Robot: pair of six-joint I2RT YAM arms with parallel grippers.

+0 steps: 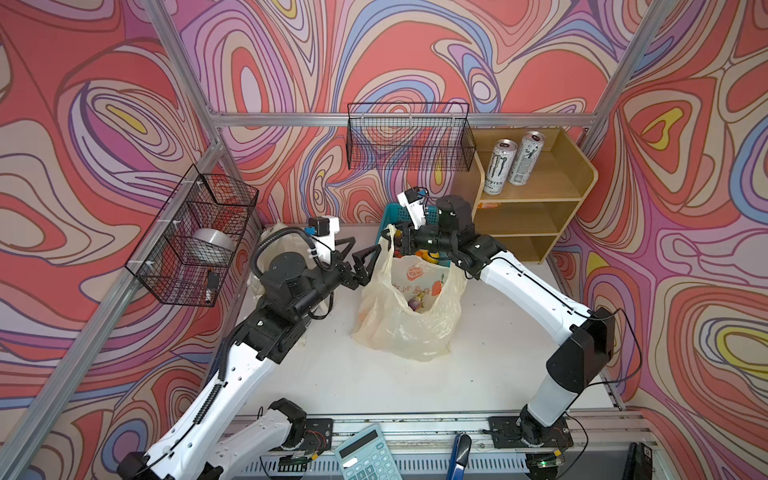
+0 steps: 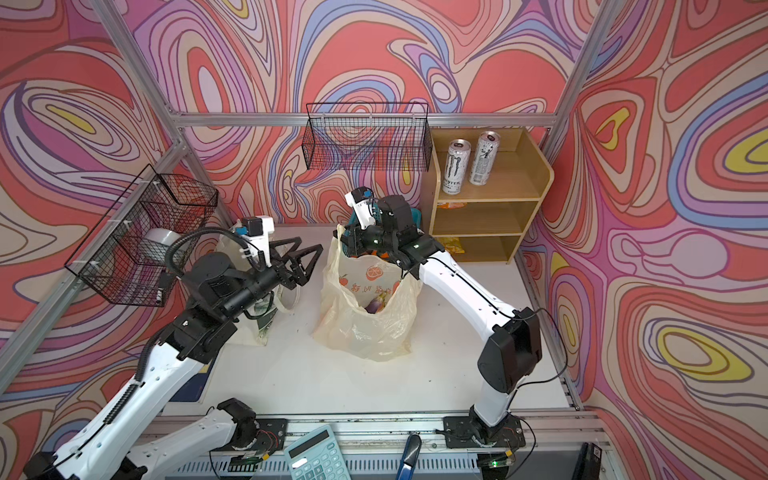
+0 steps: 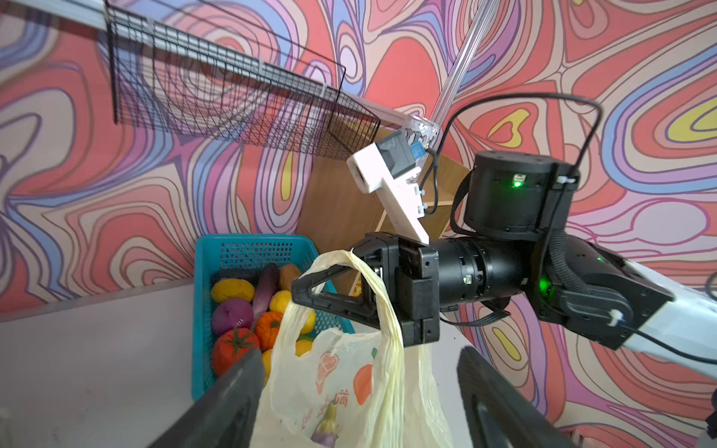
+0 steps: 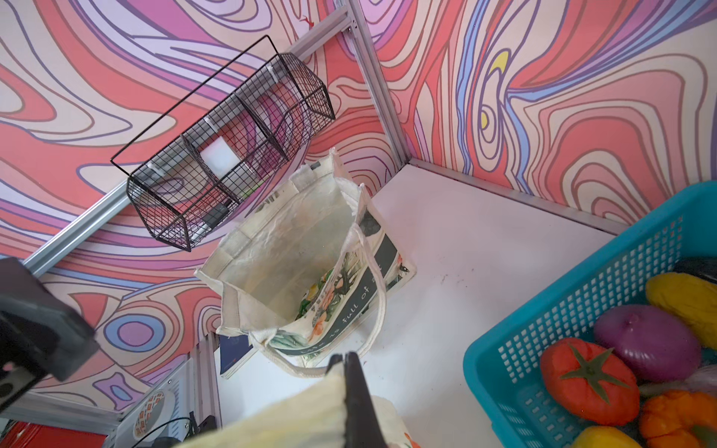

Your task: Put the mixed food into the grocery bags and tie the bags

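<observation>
The pale-yellow plastic grocery bag [image 1: 407, 320] [image 2: 365, 320] stands mid-table with a purple eggplant [image 3: 328, 422] inside. My right gripper [image 1: 395, 239] [image 4: 349, 360] is shut on one of its loop handles [image 3: 382, 310] and holds it up. My left gripper [image 1: 366, 243] [image 3: 359, 355] hangs open just left of the bag's mouth, holding nothing. Behind the bag, the teal basket [image 3: 240, 248] [image 4: 562, 310] holds more mixed food: a red tomato [image 4: 589, 380], yellow lemons [image 3: 232, 290] and purple pieces. The cream canvas tote [image 4: 295, 252] [image 2: 259, 328] sits open at back left.
A wooden shelf unit [image 1: 536, 195] at back right carries two tall cans [image 1: 500, 166] and snack packets [image 2: 453, 245] lower down. Black wire baskets hang on the back wall [image 1: 409, 137] and the left wall [image 1: 195, 237]. A calculator [image 1: 365, 457] lies at the front edge.
</observation>
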